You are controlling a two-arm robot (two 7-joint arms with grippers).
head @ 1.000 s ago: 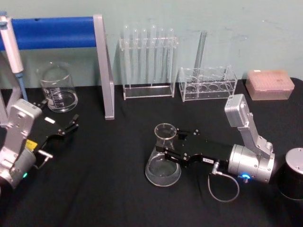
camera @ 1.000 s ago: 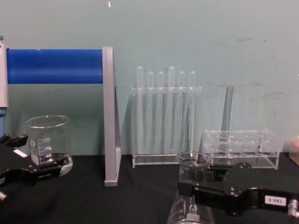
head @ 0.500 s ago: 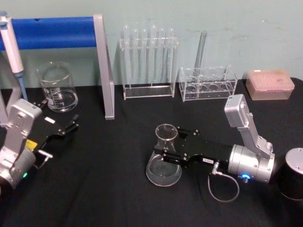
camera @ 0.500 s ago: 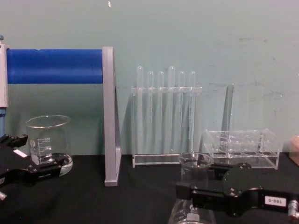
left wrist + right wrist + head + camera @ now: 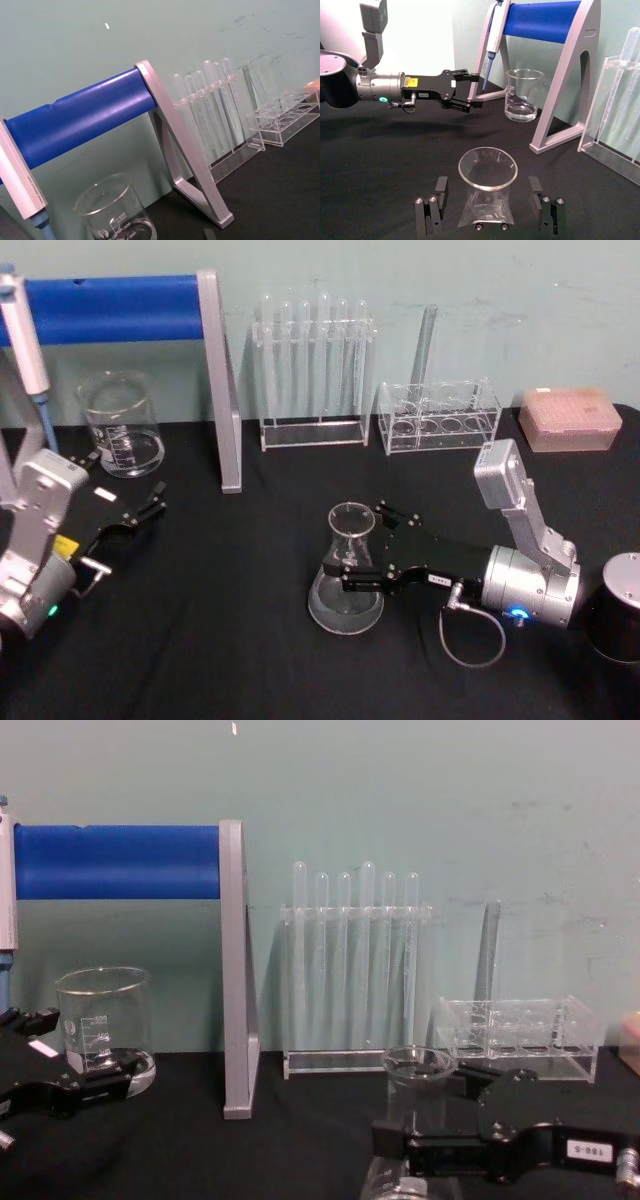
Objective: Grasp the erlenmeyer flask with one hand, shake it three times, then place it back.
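On the black table [image 5: 230,640], in front of the test-tube rack [image 5: 312,370], stood the flask [image 5: 346,570], upright. The right gripper [image 5: 362,547] straddled its neck, jaws spread wide, not touching; its white label read "180-5". The left gripper [image 5: 150,502], fully open, waited near the beaker [image 5: 120,425], marked "500".

I'm seeing the black table [image 5: 230,640] bearing the erlenmeyer flask [image 5: 347,575] between the right gripper [image 5: 362,547] jaws, with a beaker [image 5: 122,425], two tube racks [image 5: 312,375] and a pink box [image 5: 569,419] standing well beyond it
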